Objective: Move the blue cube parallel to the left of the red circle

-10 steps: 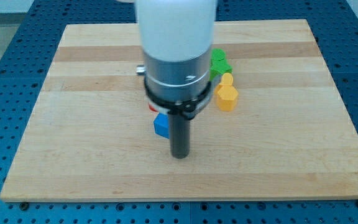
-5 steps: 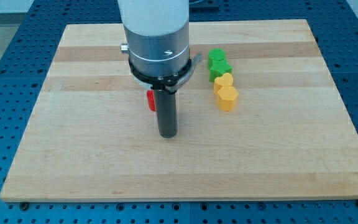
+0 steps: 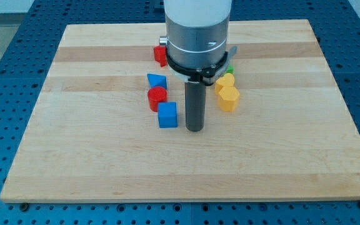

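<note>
The blue cube (image 3: 167, 115) lies near the board's middle, just below and slightly right of the red circle (image 3: 157, 97), touching or nearly touching it. My tip (image 3: 194, 129) rests on the board to the right of the blue cube, a short gap apart from it. A blue triangular block (image 3: 156, 80) sits just above the red circle.
A red block (image 3: 160, 55) lies near the view's top, partly hidden by the arm. Two yellow blocks (image 3: 227, 94) stand right of the rod, with a green block (image 3: 229, 70) mostly hidden behind the arm. The wooden board (image 3: 74, 144) sits on a blue perforated table.
The arm has swung to the view's right, from left of centre to right of the blue cube. The blue cube, blue triangle and upper red block have come into view.
</note>
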### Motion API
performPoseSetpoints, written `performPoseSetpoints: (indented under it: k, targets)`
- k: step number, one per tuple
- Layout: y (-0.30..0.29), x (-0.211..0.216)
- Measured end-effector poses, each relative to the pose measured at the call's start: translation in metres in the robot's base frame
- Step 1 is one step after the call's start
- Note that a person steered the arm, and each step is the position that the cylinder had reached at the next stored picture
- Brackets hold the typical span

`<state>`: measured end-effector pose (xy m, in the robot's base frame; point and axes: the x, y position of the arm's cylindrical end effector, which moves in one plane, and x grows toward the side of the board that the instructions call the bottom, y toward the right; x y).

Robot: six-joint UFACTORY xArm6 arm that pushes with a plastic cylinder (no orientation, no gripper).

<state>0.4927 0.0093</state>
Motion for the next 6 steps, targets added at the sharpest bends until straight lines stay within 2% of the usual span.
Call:
performPoseSetpoints:
  k: [6]
  targets:
    - [-0.168,-0.03]
